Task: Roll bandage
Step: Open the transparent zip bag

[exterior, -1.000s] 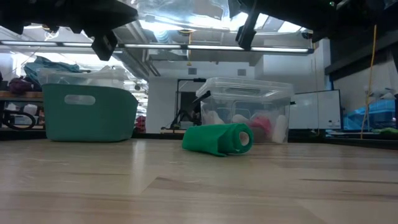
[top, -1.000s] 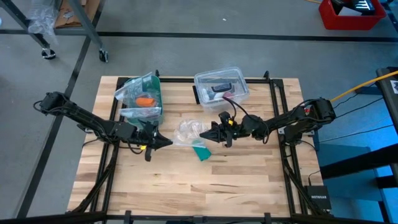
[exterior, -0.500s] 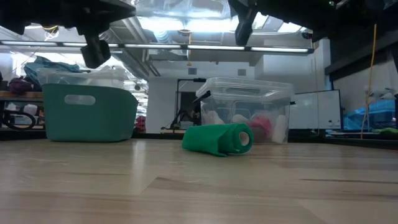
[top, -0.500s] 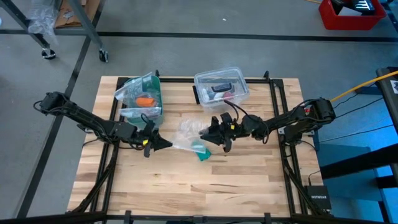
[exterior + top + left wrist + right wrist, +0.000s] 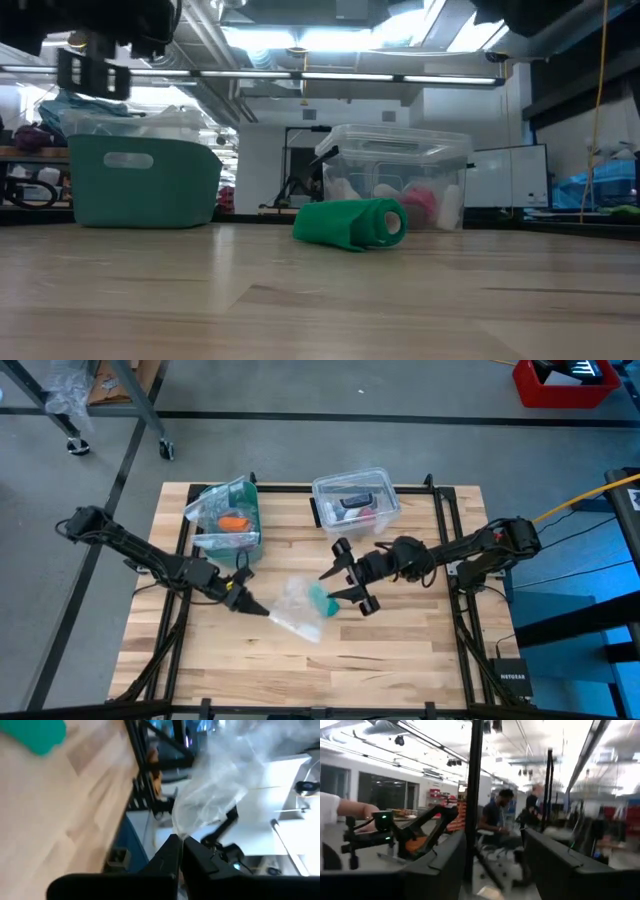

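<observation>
teal basket and clear box point(image 5: 357, 501) behind bandage point(image 5: 321, 599); left fingers point(image 5: 243, 603) clamp plastic bag point(image 5: 297, 609); right fingers point(image 5: 340, 549) spread.

Grey concrete floor point(image 5: 300, 445) w/ a dark line across it behind the wooden table point(image 5: 400, 650); red crate point(image 5: 565, 385) far corner, a wheeled metal rack point(image 5: 110, 405) on the other side, blue sheeting point(image 5: 590, 590) next to the table. Low view: ceiling strip lights point(image 5: 300, 77), white wall point(image 5: 255, 165) w/ a dark doorway point(image 5: 300, 165), whiteboard point(image 5: 510, 175) at the side, cluttered shelves behind. Right wrist view: big open workspace, bright overhead lights, dark upright poles point(image 5: 473, 795), and people point(image 5: 495, 817) at desks further back.
</observation>
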`<action>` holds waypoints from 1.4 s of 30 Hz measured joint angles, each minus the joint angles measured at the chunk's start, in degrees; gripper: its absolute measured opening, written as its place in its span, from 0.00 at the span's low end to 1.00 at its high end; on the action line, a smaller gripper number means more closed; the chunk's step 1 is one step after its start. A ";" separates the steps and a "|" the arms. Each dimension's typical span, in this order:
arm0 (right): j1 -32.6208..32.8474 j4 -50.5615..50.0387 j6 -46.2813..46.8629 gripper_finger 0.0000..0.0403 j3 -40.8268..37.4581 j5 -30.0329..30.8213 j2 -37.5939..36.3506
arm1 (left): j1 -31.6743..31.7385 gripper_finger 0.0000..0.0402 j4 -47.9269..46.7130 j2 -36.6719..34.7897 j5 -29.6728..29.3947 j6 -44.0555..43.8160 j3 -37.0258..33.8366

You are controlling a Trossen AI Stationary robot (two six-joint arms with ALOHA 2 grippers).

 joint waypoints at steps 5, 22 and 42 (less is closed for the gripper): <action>-0.04 -1.72 -7.37 0.50 1.19 3.24 -2.11 | -2.84 0.00 0.15 0.00 -0.59 -5.15 -0.01; 8.70 -35.76 -16.42 0.50 11.46 28.72 -0.83 | -2.84 0.00 7.88 0.09 -29.10 2.45 -0.01; 9.33 -41.73 -29.22 0.50 24.00 42.60 11.24 | -2.83 0.00 16.64 0.09 -33.37 10.68 0.47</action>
